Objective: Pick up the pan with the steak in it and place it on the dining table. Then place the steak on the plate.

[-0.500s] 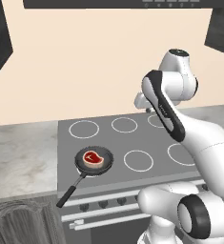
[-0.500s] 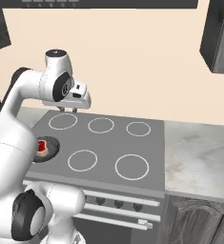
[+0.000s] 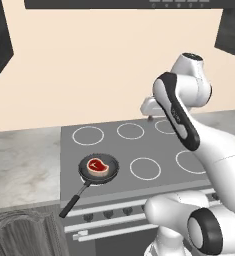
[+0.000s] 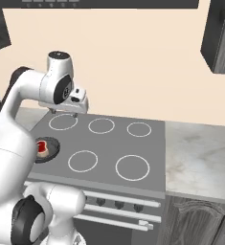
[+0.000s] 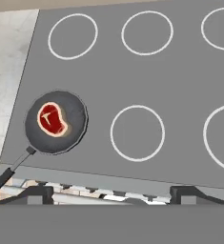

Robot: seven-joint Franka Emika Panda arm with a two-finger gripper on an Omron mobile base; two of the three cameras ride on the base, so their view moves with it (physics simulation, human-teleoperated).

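One steak (image 5: 52,118) sits in pan (image 5: 56,122) on stove (image 5: 132,86), low & left of empty tool (image 5: 111,192), fingers apart.

The gripper (image 4: 69,114) drifts slightly toward the stove's (image 3: 159,150) left burners from half a second earlier, still raised above the back row. Well below and to its left, the pan (image 5: 56,122) and the steak (image 5: 52,118) look unmoved on the front-left burner.
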